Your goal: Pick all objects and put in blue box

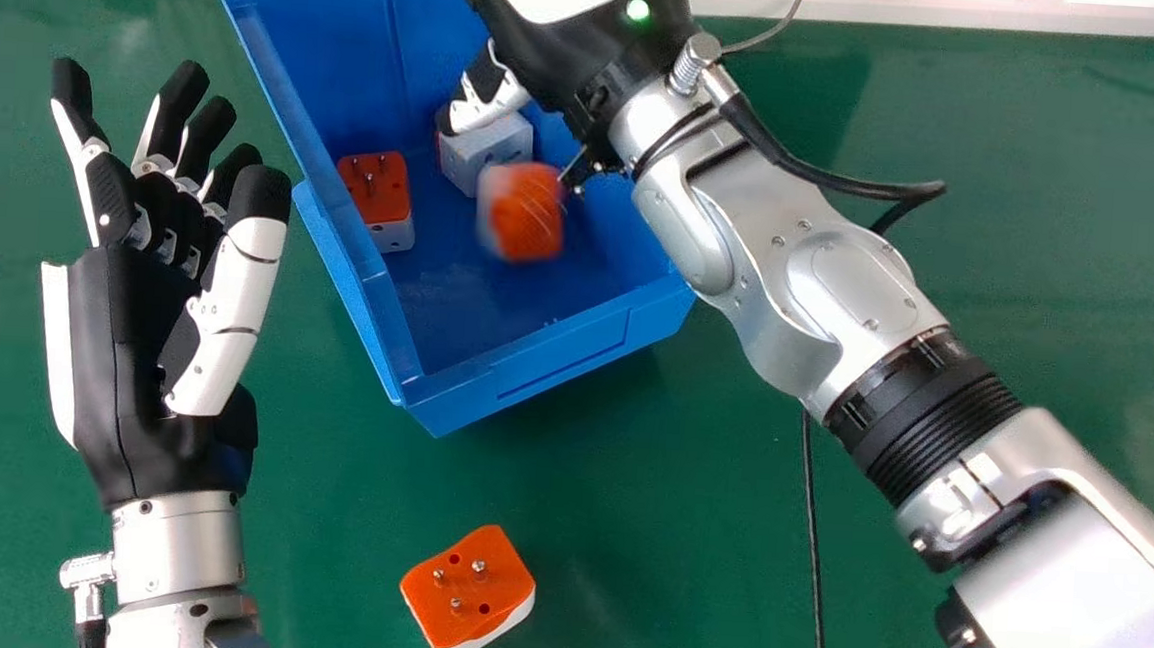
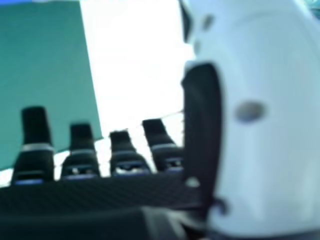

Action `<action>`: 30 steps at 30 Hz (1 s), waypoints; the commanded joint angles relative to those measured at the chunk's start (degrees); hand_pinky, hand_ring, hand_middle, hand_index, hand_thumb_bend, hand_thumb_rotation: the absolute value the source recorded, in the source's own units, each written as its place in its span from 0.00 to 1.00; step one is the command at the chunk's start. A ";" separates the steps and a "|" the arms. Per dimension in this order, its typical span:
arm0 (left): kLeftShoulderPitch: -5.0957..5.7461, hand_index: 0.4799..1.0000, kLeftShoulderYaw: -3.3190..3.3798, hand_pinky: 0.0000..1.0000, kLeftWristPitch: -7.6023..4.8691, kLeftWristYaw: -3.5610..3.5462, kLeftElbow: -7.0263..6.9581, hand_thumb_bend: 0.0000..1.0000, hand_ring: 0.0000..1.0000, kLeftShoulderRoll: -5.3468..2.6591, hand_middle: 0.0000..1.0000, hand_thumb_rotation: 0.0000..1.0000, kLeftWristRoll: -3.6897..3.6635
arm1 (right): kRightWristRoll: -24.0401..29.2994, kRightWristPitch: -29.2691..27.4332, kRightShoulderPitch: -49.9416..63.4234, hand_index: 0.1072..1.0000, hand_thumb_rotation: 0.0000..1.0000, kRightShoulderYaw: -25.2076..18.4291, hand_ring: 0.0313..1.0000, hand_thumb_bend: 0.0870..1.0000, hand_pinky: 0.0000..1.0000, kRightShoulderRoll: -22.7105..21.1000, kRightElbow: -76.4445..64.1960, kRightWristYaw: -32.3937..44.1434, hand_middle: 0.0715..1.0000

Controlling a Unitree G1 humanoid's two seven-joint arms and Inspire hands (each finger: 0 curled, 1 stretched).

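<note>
Four plug adapters (image 1: 481, 584), one blue box (image 1: 555, 358)

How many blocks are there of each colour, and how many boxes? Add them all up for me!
Orange-and-white plastic blocks: 3
Plastic block showing mostly white: 1
Open blue plastic box: 1
Total: 5

Looks like a robotics lab or workshop
A plain green worktop (image 1: 675, 530) spreads around the left hand (image 1: 130, 337); a blue plastic box (image 1: 555, 355) sits just beside its thumb, and a pale ledge (image 1: 957, 12) runs beyond its fingertips.
</note>
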 commanded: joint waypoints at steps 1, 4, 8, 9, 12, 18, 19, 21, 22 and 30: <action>-0.38 0.79 -0.26 0.86 -0.99 -0.53 -0.59 0.65 0.91 -0.09 0.92 0.45 -0.29 | -0.52 0.80 0.09 1.00 0.24 -0.28 1.00 1.00 1.00 -0.56 -2.22 -1.47 1.00; -0.22 0.79 -0.29 0.86 -1.06 -0.68 -0.78 0.64 0.90 -0.22 0.92 0.45 -0.47 | -0.28 1.00 0.97 1.00 0.26 -0.65 1.00 1.00 1.00 -1.19 -3.99 -1.24 1.00; 0.39 0.78 -0.50 0.86 -1.11 -0.62 -1.35 0.65 0.90 -0.62 0.91 0.44 -0.32 | 0.12 2.30 4.06 1.00 0.26 -2.01 1.00 1.00 1.00 -2.51 -10.53 0.19 1.00; 0.55 0.78 -0.56 0.86 -1.07 -0.57 -1.54 0.65 0.90 -0.72 0.91 0.44 -0.30 | 0.18 2.72 5.05 1.00 0.26 -2.39 1.00 1.00 1.00 -2.93 -12.62 0.84 1.00; 1.48 0.79 -0.86 0.86 -0.60 -0.38 -2.74 0.65 0.90 -1.00 0.91 0.44 -0.45 | 0.81 6.84 11.81 1.00 0.26 -4.44 1.00 1.00 1.00 -5.04 -26.52 9.20 1.00; 3.04 0.79 -1.00 0.86 -0.05 -0.30 -3.86 0.66 0.90 -0.71 0.92 0.44 -0.44 | -2.05 23.03 28.78 1.00 0.27 -6.67 1.00 0.99 1.00 -10.55 -59.35 43.80 1.00; 3.22 0.79 -1.03 0.85 0.04 -0.39 -3.93 0.65 0.90 -0.63 0.92 0.44 -0.45 | -3.11 25.19 31.16 0.99 0.26 -6.42 1.00 0.99 0.99 -11.16 -63.17 48.85 1.00; 3.57 0.80 -1.14 0.85 0.51 -0.55 -4.36 0.65 0.90 -0.40 0.91 0.44 -0.44 | -5.93 28.49 34.83 0.98 0.26 -4.97 1.00 0.98 0.99 -11.68 -68.81 57.71 1.00; 3.63 0.80 -1.17 0.85 0.67 -0.68 -4.47 0.66 0.90 -0.19 0.91 0.44 -0.36 | -7.67 29.62 37.03 0.97 0.26 -3.47 1.00 0.97 0.98 -11.76 -71.37 62.67 1.00; 3.62 0.80 -1.11 0.83 0.68 -1.72 -4.16 0.61 0.90 0.65 0.91 0.46 -1.11 | -22.39 28.64 49.70 0.91 0.23 8.00 0.95 0.89 0.94 -4.53 -74.70 74.48 0.96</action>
